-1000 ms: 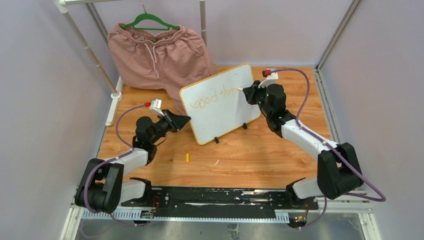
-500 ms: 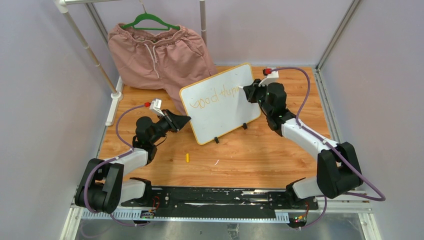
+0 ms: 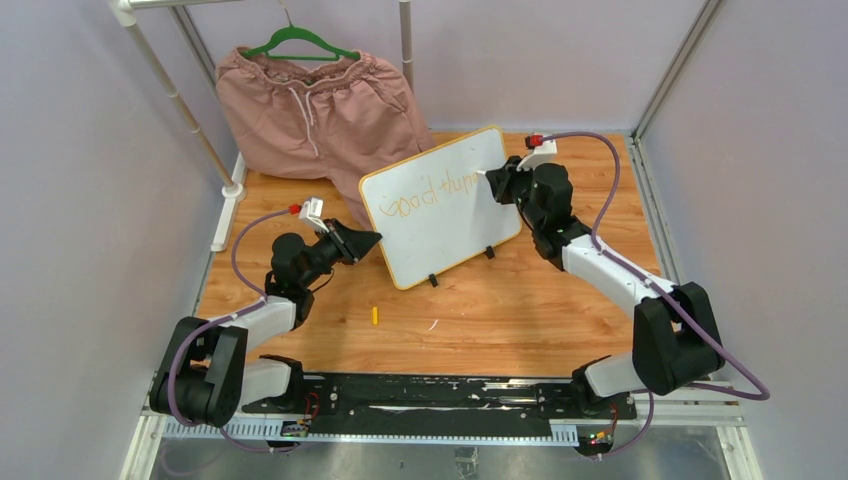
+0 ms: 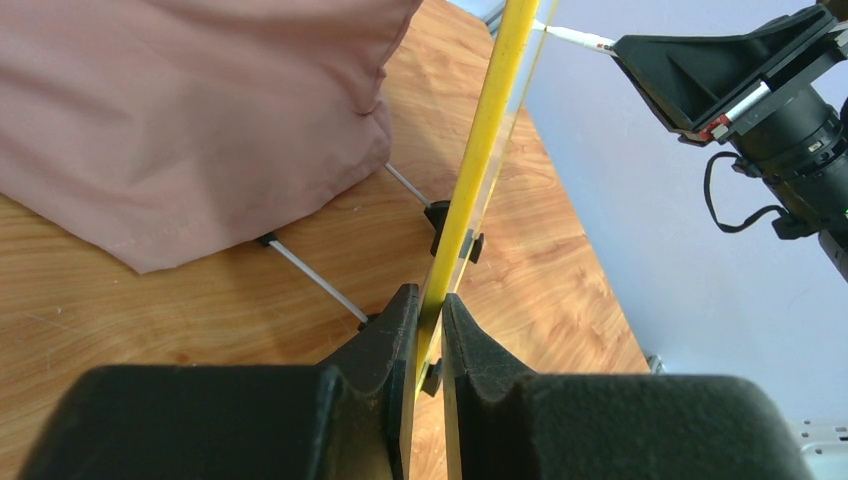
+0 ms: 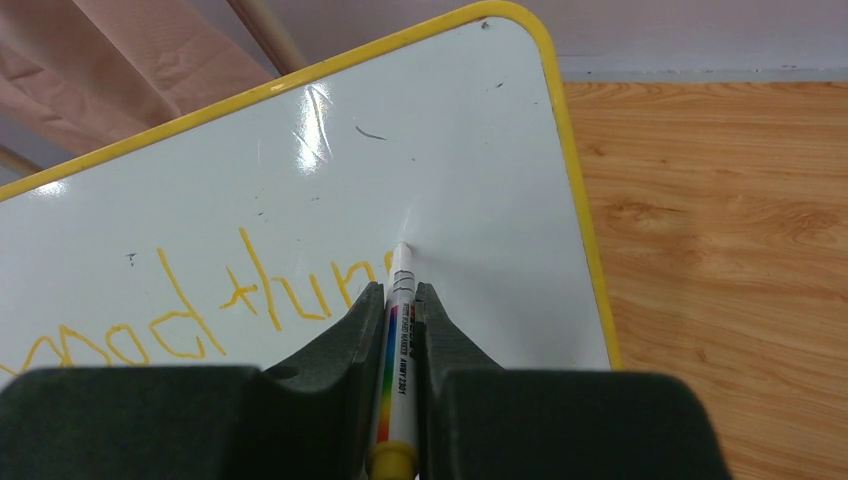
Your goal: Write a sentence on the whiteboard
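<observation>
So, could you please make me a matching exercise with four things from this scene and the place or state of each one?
Things:
1. board
2. marker
3. shorts
4. yellow bit

Places or states:
a. lies loose on the table, in front of the board
b. clamped at its edge by the left tool
c. hangs on a green hanger
d. held in the right tool, tip at the board

Pairs: 1-b, 2-d, 3-c, 4-a

My right gripper (image 5: 400,296) matt black; whiteboard (image 5: 470,140) glossy, smooth, with glare; table (image 5: 720,250) grained wood; shorts (image 3: 320,110) soft pink cloth.
</observation>
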Motion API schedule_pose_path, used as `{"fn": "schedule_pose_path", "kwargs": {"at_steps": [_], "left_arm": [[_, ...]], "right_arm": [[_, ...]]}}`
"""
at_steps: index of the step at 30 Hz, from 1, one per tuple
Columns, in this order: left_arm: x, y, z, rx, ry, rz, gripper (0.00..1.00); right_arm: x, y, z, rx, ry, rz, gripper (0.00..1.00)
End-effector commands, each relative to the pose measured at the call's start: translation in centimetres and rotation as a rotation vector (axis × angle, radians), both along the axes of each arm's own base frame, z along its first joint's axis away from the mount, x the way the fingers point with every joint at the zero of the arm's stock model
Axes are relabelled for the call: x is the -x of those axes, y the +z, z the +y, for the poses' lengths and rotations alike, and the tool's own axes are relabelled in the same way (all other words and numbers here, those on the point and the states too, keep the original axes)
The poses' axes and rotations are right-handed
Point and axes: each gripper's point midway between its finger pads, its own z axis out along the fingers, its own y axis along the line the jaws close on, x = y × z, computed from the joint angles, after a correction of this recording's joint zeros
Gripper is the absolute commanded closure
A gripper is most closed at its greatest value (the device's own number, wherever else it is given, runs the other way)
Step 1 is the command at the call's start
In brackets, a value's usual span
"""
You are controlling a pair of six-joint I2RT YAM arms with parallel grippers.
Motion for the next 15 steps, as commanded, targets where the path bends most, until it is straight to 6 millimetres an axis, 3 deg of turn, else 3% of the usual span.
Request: {"fn": "schedule_pose_path", "kwargs": {"at_steps": [1, 15], "left_arm": [[0.1, 1.3, -0.1, 0.007, -0.007, -0.052, 0.84], [0.1, 1.3, -0.1, 0.008, -0.008, -0.052, 0.84]], "right_arm": [[-0.1, -0.5, -0.5, 0.003, -0.012, 0.002, 1.00], [1.5, -3.6, -0.5, 0.010, 0.006, 0.066, 1.00]]}}
